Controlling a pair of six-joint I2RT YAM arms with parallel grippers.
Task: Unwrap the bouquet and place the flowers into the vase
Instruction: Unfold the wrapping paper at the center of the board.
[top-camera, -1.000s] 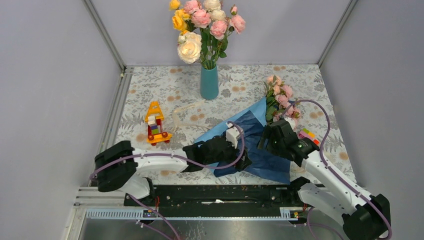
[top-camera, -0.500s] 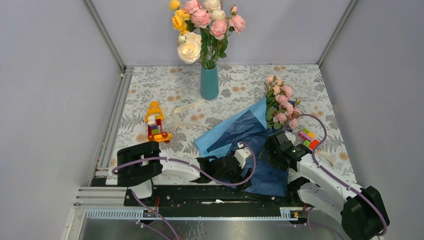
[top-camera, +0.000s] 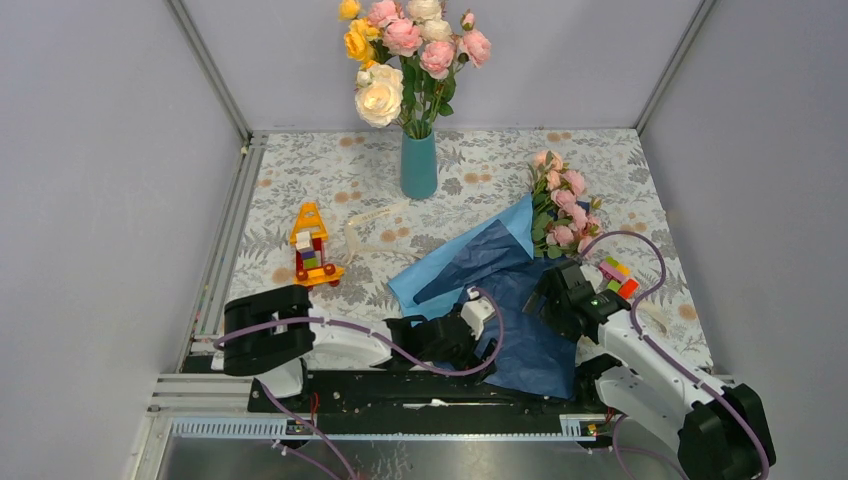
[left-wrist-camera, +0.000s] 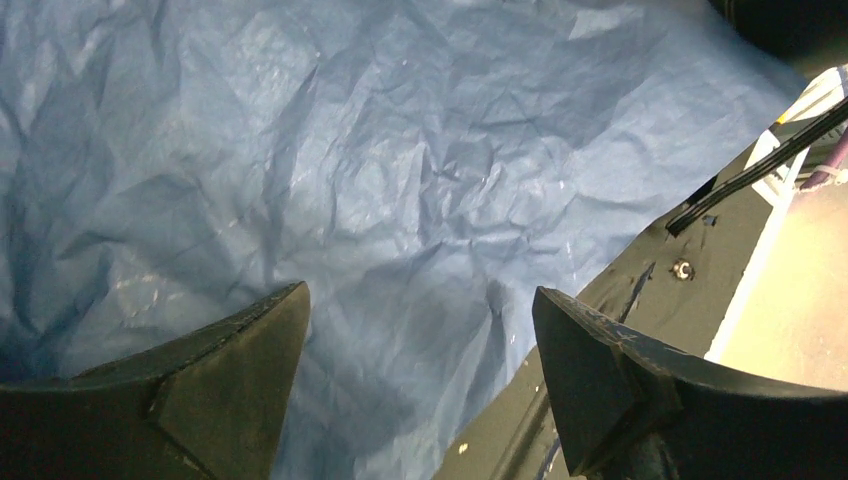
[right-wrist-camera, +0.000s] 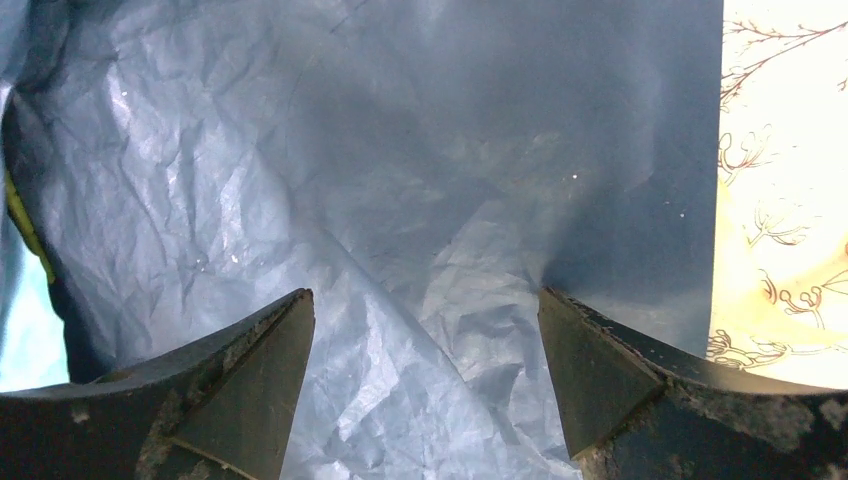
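Blue paper of the bouquet lay largely opened out on the near right part of the desk. Its navy face was up and one light-blue flap was folded back. The near edge of the sheet hung over the front of the desk onto the black rail. By this evidence the unwrapping step was judged mostly complete.

The flowers lay at the far right end of the sheet, heads on the desk, stems running toward the paper. They had not been lifted. The vase stood upright at the far centre, well apart from them, and held only the larger yellow, cream and pink bunch. Removal of the flowers from the paper and insertion into the vase remained to be done.

The left claw stood wide open above the crinkled navy surface and held nothing. The right claw was likewise wide open and empty over the same sheet. Whether either claw's fingertips touched the paper could not be determined.
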